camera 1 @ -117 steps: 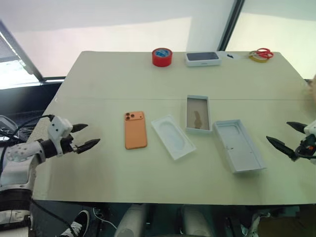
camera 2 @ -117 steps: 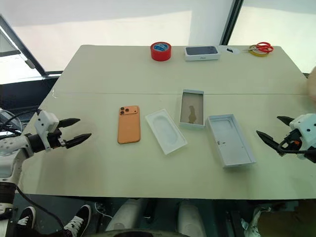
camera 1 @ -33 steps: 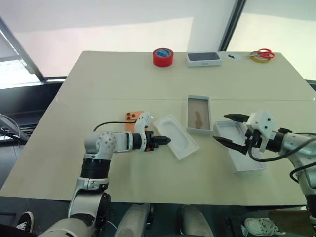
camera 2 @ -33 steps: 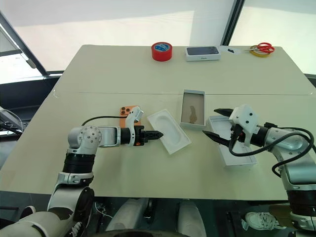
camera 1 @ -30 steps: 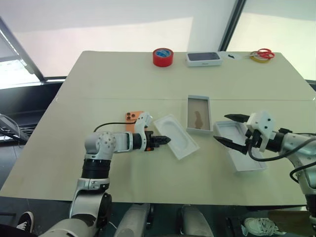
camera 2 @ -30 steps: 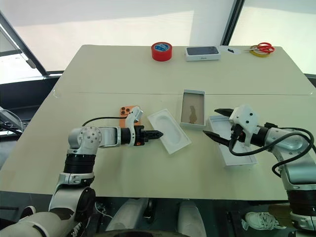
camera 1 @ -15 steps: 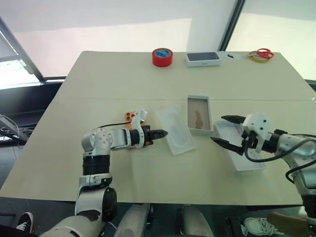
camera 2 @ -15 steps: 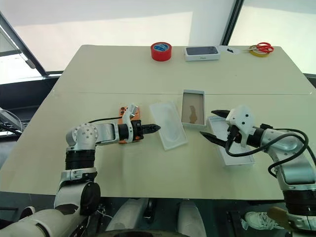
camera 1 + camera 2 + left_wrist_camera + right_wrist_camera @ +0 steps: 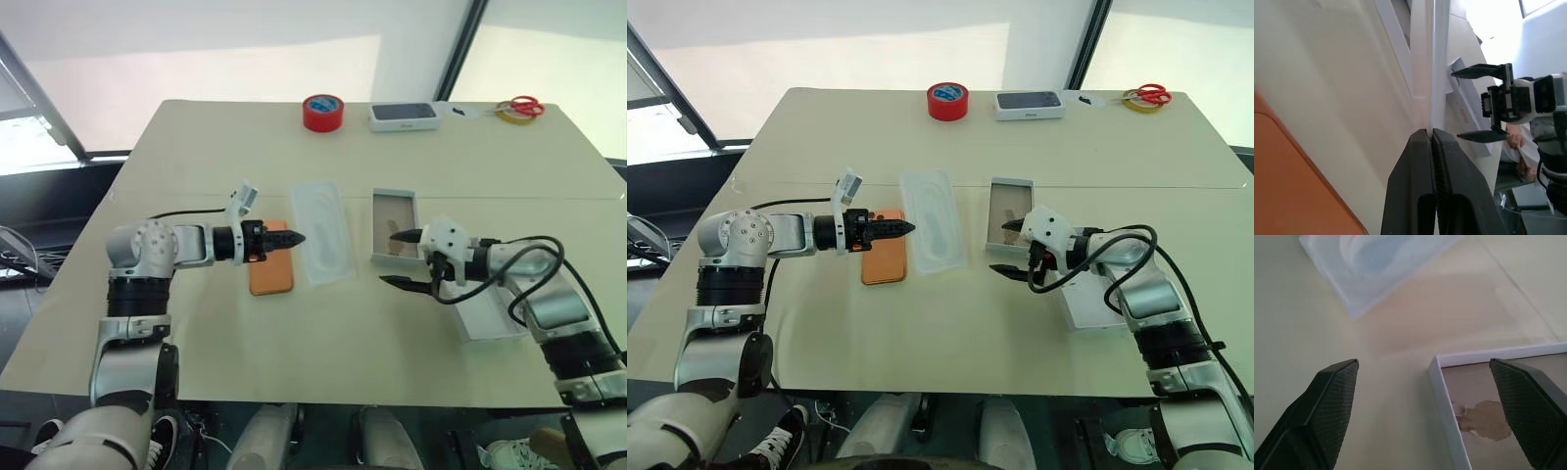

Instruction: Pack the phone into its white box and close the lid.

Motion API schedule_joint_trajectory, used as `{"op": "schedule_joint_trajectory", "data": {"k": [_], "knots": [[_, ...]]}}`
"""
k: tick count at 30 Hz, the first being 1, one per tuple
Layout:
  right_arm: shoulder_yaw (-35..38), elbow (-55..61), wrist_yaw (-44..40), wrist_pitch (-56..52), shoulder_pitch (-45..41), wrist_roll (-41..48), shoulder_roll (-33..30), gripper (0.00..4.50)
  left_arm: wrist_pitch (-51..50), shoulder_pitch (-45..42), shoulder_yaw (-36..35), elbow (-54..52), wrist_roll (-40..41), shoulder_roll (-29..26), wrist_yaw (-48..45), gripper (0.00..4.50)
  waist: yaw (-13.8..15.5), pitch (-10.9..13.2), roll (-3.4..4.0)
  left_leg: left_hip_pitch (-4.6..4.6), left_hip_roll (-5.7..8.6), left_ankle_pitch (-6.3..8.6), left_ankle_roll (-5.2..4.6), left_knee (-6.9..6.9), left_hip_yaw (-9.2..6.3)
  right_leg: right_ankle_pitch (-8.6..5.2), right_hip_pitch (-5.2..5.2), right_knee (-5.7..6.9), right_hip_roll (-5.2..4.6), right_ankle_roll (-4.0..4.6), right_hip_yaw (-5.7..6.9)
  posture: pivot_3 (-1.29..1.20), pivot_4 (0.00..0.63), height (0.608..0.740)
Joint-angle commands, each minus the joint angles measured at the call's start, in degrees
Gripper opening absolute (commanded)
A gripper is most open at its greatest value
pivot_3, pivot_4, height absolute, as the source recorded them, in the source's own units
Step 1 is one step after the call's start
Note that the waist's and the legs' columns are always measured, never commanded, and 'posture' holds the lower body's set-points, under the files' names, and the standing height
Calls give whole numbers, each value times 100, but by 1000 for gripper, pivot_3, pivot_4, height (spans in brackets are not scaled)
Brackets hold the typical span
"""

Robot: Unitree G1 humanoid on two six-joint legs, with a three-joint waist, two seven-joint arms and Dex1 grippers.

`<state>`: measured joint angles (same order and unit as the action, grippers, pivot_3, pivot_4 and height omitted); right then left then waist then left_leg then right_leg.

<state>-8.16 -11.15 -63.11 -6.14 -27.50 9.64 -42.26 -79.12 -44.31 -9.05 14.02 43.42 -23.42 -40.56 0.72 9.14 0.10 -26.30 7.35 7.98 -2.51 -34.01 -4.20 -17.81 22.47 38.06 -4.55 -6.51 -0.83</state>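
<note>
The orange phone (image 9: 271, 272) lies back up on the table. Just above its far end my left gripper (image 9: 291, 238) is shut on the edge of a thin white moulded tray (image 9: 319, 231), held a little off the table. In the left wrist view the tray's edge (image 9: 1435, 73) is pinched between the black fingers (image 9: 1418, 161). The white box (image 9: 394, 223) lies open, brownish inside, right of the tray. My right gripper (image 9: 396, 258) stands open at the box's near left corner (image 9: 1445, 382), holding nothing. The lid (image 9: 487, 315) lies hollow side up, partly under my right arm.
At the table's far edge stand a red tape roll (image 9: 322, 113), a dark-topped white box (image 9: 403, 117) and red scissors (image 9: 522, 105) beside a yellow tape ring. Bare tabletop (image 9: 333, 343) lies in front of the phone and box.
My left gripper has shut on the tray's edge, lifted it and drawn it left. My right gripper has moved left from over the lid to the box's near corner.
</note>
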Motion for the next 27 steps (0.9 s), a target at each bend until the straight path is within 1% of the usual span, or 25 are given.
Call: {"op": "schedule_joint_trajectory", "data": {"k": [1,4,6,7,8,11,14,17,21,24,27], "knots": [[-128,-834,-288,229,-593,-243,45,4500,238,-252,106,95,-10,-139,-292,53,1,0,0,0,0,0,0,0,0,0,-1,0,0,0,0,0,150,740],[-270,-1482,-602,376,-964,-384,81,4500,252,-185,190,36,15,-244,-447,53,-15,0,-1,1,0,-1,1,5,0,1,1,1,0,-1,-1,0,150,740],[-284,-1713,-822,308,-1108,-330,146,3961,218,-139,174,0,42,-279,-473,0,-17,1,-1,0,0,-3,5,11,0,1,7,2,0,-2,-1,0,150,740],[-316,-1837,-900,354,-1168,-372,170,3614,266,-112,152,-10,23,-282,-461,0,-25,0,-1,0,-1,-7,12,12,-1,1,7,4,1,-2,-1,0,150,740],[-344,-1919,-959,407,-1195,-417,190,3147,323,-87,129,-28,3,-276,-440,0,-28,0,-1,0,-2,-15,24,13,-1,1,8,5,1,-3,-1,0,150,740],[-382,-2006,-1034,455,-1182,-478,254,1526,635,-38,93,-79,-135,-233,-309,0,-30,0,-1,0,-2,-14,22,13,-4,1,7,7,2,-3,0,0,150,740],[-399,-1893,-1057,522,-1090,-516,307,67,660,-42,-38,-51,-71,-150,-215,0,-20,0,-1,0,-2,-12,20,12,-5,1,8,7,2,-3,1,0,150,740],[-360,-1358,-1102,315,-912,-380,310,67,447,-139,-207,-6,90,-81,-152,0,-14,0,-1,0,-1,-9,14,12,-7,1,8,7,2,-3,1,0,150,740],[-436,143,-1095,-141,-183,-169,295,67,237,-314,-396,158,242,-3,-119,0,-2,0,-1,-1,-1,-9,14,12,-12,2,11,8,3,-3,4,0,150,740],[-444,1022,-857,-507,287,-127,340,67,302,-338,-325,171,201,-23,-157,0,-7,0,-1,-2,-1,-9,14,12,-15,2,11,9,3,-3,5,0,150,740],[-397,1529,-632,-704,541,-90,374,67,335,-302,-177,172,143,-16,-240,0,-5,0,-1,-1,-1,-9,14,10,-15,1,9,9,3,-3,5,0,150,740]]}}
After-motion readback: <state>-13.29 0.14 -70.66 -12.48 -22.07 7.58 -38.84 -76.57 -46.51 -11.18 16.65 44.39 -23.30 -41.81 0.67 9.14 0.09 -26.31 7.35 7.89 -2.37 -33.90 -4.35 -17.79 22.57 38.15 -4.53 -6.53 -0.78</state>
